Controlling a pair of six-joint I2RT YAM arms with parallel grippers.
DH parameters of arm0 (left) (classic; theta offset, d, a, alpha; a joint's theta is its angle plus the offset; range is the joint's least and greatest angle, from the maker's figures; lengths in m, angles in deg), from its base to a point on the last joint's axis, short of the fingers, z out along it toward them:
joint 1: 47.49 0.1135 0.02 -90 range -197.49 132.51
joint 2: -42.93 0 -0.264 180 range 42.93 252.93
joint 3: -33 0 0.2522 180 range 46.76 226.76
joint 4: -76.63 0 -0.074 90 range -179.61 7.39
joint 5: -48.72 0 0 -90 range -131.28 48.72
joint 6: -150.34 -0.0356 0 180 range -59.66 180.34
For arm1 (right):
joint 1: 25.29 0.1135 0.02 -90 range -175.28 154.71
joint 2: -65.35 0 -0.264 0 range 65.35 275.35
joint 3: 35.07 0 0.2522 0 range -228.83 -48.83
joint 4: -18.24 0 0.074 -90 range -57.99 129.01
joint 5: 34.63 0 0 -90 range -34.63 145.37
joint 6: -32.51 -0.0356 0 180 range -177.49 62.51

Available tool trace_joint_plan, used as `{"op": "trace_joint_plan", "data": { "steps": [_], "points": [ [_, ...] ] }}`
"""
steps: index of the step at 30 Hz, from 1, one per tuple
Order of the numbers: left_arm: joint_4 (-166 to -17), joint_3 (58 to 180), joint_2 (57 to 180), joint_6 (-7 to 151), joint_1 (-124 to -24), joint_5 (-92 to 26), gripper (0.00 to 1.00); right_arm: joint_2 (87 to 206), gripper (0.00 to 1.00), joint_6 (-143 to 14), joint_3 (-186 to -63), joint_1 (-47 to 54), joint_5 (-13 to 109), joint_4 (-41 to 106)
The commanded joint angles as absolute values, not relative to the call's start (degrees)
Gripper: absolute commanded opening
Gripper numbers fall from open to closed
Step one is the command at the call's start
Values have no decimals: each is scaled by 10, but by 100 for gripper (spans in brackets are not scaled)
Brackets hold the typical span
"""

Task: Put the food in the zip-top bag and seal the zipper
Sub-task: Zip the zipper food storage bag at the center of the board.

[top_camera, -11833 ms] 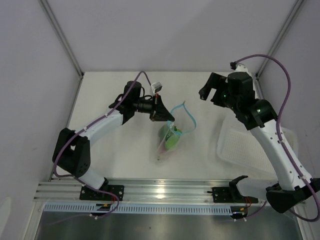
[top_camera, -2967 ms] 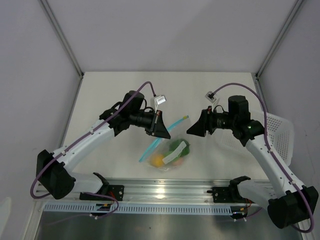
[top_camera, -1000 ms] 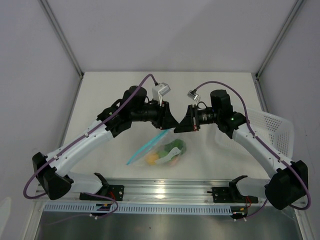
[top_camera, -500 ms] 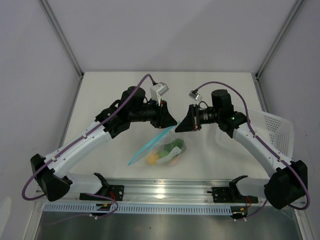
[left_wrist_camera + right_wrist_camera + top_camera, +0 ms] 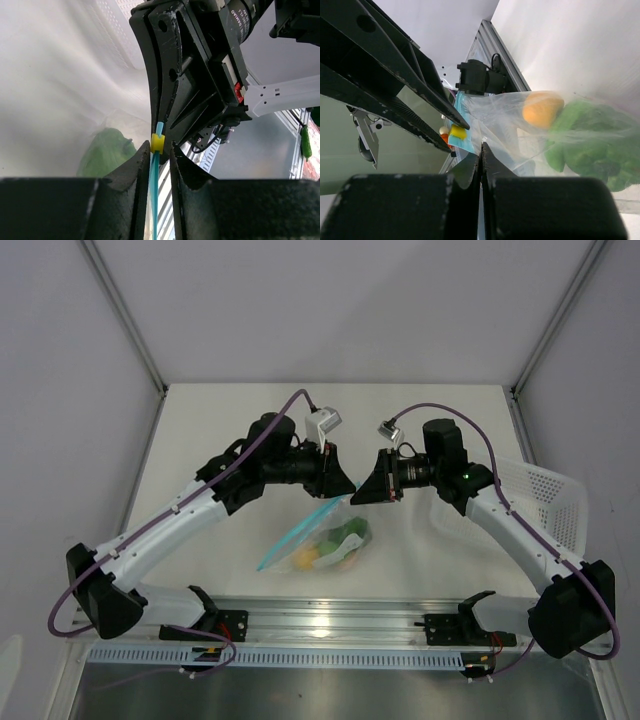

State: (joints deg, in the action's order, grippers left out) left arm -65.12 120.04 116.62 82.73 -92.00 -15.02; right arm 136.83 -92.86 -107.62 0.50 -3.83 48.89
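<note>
The zip-top bag (image 5: 495, 116) pinched in the right claw (image 5: 481, 149) is clear, glossy, crinkly plastic film. Fingers (image 5: 120, 200) on the left claw (image 5: 159, 150) look matt black, grainy plastic, and the zipper (image 5: 154, 200) between them is smooth teal plastic. The surface (image 5: 200, 420) below both is matt white.

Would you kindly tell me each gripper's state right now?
Left gripper: straddles the zipper; grip cannot be told.
Right gripper: closed on the zip-top bag.

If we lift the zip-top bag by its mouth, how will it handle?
Likely floppy: the zip-top bag film wrinkles and sags around the food. Probably bottom-heavy, since the pieces bunch at one end. The clear glossy film may slip in a pinch.
</note>
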Motion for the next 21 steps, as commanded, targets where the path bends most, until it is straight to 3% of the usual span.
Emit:
{"op": "trace_joint_plan", "data": {
  "steps": [1,6,12,20,21],
  "points": [
    [-672,1206,1173,822,-925,-132,23,1372,0,-930,-1108,6,-47,486],
    [-675,1205,1177,824,-925,-130,18,1376,0,-926,-1114,13,-46,493],
    [-674,1209,1181,826,-924,-126,1,1378,0,-913,-1113,17,-41,499],
    [-680,1196,1168,828,-906,-92,1,1370,1,-816,-1119,16,-34,561],
    [-682,1193,1167,827,-905,-84,1,1370,10,-806,-1122,16,-37,564]
  ]
}}
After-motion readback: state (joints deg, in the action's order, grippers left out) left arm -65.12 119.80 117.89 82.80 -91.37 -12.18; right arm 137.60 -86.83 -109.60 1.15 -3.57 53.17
